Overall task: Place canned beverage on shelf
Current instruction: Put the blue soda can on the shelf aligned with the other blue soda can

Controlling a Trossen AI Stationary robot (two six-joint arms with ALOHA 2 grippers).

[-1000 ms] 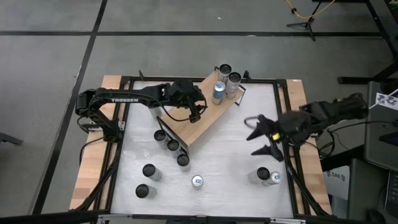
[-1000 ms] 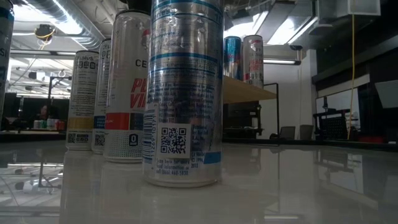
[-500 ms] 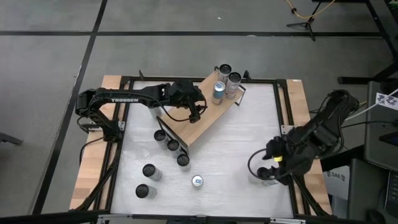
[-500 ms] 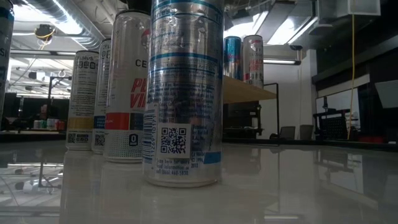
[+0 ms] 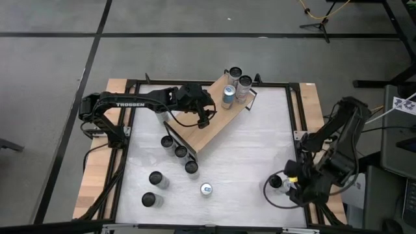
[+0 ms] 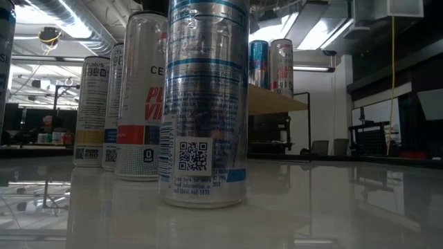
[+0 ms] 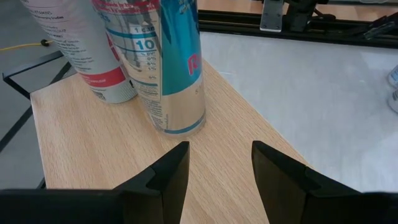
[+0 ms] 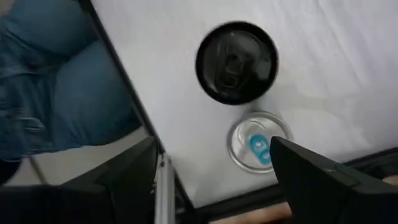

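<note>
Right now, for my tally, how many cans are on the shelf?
3 on the shelf: a dark-topped can at its far corner, a silver can beside it, a blue can nearer the left gripper.

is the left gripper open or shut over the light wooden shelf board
Open. In the left wrist view the left gripper shows a clear gap between its fingers, holding nothing, above the light-brown wooden shelf board near a blue can.

- Light-brown wood-grain shelf under the left gripper, whose fingers are plain black
- Just ahead of those fingers, a teal-and-silver can with a red letter and white label print
- Beside it, a white can with a red band and grey text
- Under the right gripper, black fingers over the white tabletop
- Between those fingers, a black-topped can and a silver-topped can with a blue tab
- Blue denim on a person beyond the table edge
</note>
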